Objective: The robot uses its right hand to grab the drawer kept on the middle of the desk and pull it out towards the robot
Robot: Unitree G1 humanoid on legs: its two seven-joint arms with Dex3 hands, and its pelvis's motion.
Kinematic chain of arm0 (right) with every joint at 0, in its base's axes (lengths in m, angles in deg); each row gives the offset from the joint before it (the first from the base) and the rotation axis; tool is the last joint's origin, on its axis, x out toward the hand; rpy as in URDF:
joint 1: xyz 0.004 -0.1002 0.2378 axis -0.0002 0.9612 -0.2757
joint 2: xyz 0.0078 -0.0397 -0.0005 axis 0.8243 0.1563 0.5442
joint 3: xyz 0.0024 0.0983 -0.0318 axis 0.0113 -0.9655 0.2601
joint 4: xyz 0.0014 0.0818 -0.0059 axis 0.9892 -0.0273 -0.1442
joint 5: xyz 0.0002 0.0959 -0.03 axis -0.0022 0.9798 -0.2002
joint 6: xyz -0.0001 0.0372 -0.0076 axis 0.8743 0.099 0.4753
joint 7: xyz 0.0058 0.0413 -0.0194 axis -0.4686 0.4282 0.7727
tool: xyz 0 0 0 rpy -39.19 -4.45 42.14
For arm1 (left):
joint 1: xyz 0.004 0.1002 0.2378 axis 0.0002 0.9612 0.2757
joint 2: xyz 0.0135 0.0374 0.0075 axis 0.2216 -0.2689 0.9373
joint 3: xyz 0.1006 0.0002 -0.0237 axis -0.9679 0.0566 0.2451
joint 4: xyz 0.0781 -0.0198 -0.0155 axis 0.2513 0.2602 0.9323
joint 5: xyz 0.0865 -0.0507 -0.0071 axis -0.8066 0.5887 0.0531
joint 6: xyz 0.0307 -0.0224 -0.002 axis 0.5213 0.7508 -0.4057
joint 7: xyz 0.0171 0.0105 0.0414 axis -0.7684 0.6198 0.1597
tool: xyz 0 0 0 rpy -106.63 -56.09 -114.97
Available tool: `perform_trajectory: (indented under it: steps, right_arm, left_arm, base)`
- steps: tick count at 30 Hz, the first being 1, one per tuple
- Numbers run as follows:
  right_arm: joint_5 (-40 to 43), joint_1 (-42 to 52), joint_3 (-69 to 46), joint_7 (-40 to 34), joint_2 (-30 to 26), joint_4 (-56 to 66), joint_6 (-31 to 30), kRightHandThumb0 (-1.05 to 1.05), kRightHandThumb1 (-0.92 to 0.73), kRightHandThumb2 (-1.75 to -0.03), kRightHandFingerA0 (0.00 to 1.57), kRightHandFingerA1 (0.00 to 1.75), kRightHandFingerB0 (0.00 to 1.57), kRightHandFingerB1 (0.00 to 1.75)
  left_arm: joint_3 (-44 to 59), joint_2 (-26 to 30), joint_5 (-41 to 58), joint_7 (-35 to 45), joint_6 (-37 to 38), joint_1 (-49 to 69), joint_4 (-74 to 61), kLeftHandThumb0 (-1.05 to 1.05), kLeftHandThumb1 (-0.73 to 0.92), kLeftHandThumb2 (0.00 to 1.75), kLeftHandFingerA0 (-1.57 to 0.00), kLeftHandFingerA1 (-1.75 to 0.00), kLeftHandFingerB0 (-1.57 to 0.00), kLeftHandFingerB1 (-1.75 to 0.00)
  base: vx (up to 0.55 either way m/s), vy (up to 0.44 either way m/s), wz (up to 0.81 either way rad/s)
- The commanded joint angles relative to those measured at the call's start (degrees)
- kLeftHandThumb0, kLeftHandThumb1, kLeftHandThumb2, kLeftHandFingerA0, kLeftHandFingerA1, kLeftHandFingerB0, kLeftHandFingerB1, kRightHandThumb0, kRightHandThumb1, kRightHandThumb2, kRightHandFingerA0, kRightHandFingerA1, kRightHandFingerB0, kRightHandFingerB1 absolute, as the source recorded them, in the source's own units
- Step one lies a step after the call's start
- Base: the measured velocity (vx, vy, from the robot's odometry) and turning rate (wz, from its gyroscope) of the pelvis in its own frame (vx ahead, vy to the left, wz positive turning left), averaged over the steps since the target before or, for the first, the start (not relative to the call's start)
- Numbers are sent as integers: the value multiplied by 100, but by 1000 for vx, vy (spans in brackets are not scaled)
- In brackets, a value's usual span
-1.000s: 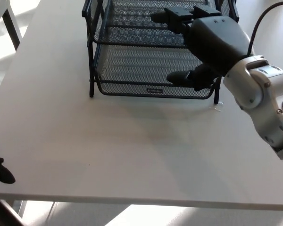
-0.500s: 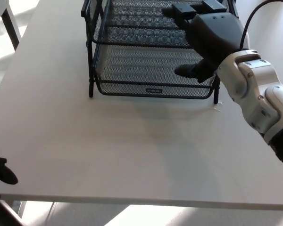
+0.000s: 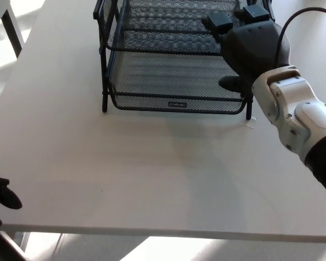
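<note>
Now my right robot hand (image 3: 249,46) hovers over the mesh drawer (image 3: 174,81) on the counter (image 3: 152,174), fingers spread, gripping nothing.

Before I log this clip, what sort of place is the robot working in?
Probably an office or lab workspace. A black wire-mesh stacking letter tray stands on a plain white rectangular desk, a second white table with dark legs shows at top left, and bright daylight falls on the floor.
</note>
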Motion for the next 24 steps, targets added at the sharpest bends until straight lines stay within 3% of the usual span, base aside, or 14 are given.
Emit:
perform_trajectory:
  steps: [1,4,6,8,9,10,11,12,16,17,18,19,20,24]
  right_arm:
    - [-642,-492,335,-1391,76,-801,-241,-33,-27,-88,9,56,7,54]
    - [-716,-556,466,-1644,92,-988,-277,-31,-23,-86,12,56,10,54]
    - [-853,-628,631,-1802,93,-1148,-360,-55,-37,-72,17,54,15,47]
    - [-991,-728,788,-2013,93,-1348,-484,-29,-55,-56,26,51,21,39]
    - [-973,-781,810,-1952,100,-1388,-505,-25,-55,-56,28,52,19,39]
    - [-981,-823,839,-1916,121,-1416,-598,-20,-37,-88,29,62,11,53]
    - [-944,-862,822,-2022,96,-1460,-583,-25,-58,-57,44,59,23,40]
    - [-908,-884,831,-1985,62,-1457,-469,-30,-55,-56,63,80,22,42]
    - [-975,-866,979,-2173,-92,-1415,-92,-30,-53,-57,82,130,40,47]
    - [-1012,-858,1026,-2336,-121,-1423,-25,-30,-51,-57,89,132,49,48]
    - [-988,-849,1038,-2379,-156,-1413,119,-38,-39,-83,102,118,50,63]
    - [-970,-848,1039,-2376,-165,-1414,171,-38,-39,-83,102,118,50,63]
    - [-995,-826,1053,-2663,-169,-1450,217,-31,-50,-59,94,131,66,55]
    - [-936,-761,1005,-3013,-129,-1538,346,-40,-49,-60,88,152,91,63]
  left_arm:
    - [-34,116,-111,105,210,-131,113,-30,57,57,-80,-94,-83,-64]
    - [-39,121,-120,110,208,-137,108,-31,57,57,-80,-95,-83,-65]
    - [-42,134,-142,99,238,-142,119,-30,57,57,-80,-96,-83,-65]
    - [-50,143,-161,132,161,-136,90,-30,58,56,-78,-91,-82,-64]
    - [-50,137,-135,144,157,-137,100,-30,58,57,-78,-89,-82,-63]
    - [-51,137,-141,130,175,-141,117,-30,58,57,-78,-88,-82,-62]
    - [-75,130,-141,159,125,-205,106,-30,58,57,-77,-86,-81,-61]
    - [-79,126,-125,179,99,-214,105,-31,58,57,-77,-86,-82,-62]
    - [-78,151,-120,202,112,-211,91,-30,58,57,-77,-86,-82,-61]
    - [-79,153,-137,195,116,-215,90,-31,58,57,-77,-86,-82,-62]
    - [-73,150,-124,196,129,-212,86,-30,58,57,-78,-87,-82,-63]
    - [-69,148,-115,199,133,-211,84,-30,58,57,-78,-87,-82,-63]
    - [-67,126,-82,200,138,-217,102,-30,58,57,-79,-88,-83,-63]
    - [-76,131,-108,180,177,-237,132,-30,58,57,-80,-90,-83,-64]
  base:
    - [0,0,0]
    - [0,0,0]
    - [0,0,0]
    - [0,0,0]
    - [0,0,0]
    - [0,0,0]
    - [0,0,0]
    - [0,0,0]
    - [0,0,0]
    - [0,0,0]
    - [0,0,0]
    - [0,0,0]
    - [0,0,0]
    - [0,0,0]
